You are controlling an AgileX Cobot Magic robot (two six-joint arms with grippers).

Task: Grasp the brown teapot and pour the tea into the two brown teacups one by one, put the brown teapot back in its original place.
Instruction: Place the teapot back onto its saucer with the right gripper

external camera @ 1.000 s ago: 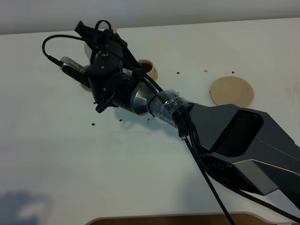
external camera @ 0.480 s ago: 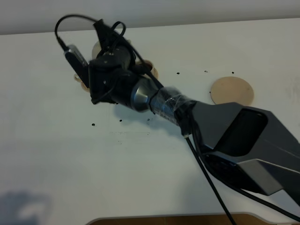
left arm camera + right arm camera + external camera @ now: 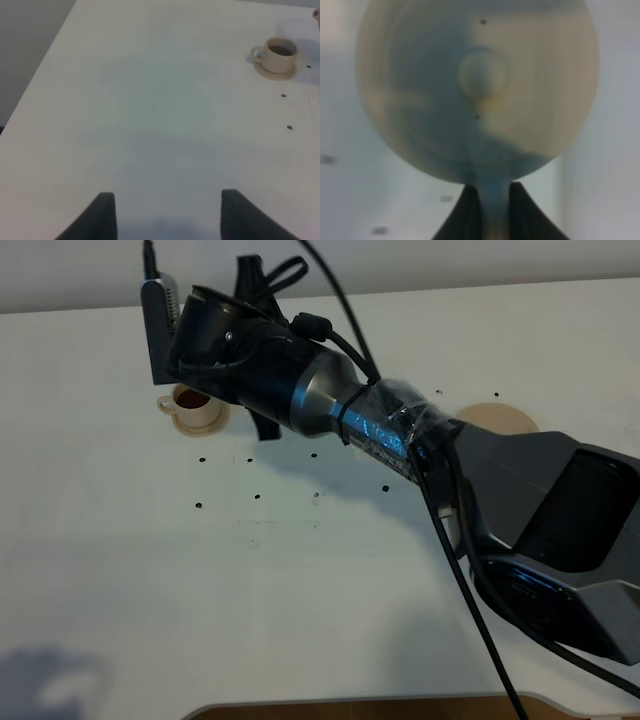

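The brown teapot (image 3: pixel 475 85) fills the right wrist view, lid knob toward the camera. My right gripper (image 3: pixel 490 202) is shut on its loop handle. In the exterior high view my right arm (image 3: pixel 330 405) reaches across to the far left, and its wrist hides the teapot. One brown teacup (image 3: pixel 197 405) with dark tea stands on its small saucer just left of the wrist; it also shows in the left wrist view (image 3: pixel 278 54). The other teacup is hidden behind the arm. The wide saucer (image 3: pixel 500 417) lies at the far right, half covered. My left gripper (image 3: pixel 170 215) is open and empty.
Small dark specks (image 3: pixel 256 496) dot the white table (image 3: pixel 150 570). The table's far edge (image 3: pixel 80 308) runs close behind the cup. A tan edge (image 3: pixel 380 707) shows at the near side of the exterior high view.
My right wrist has risen and swung right with the teapot. The left teacup is now uncovered, and the second teacup is now hidden behind the arm.
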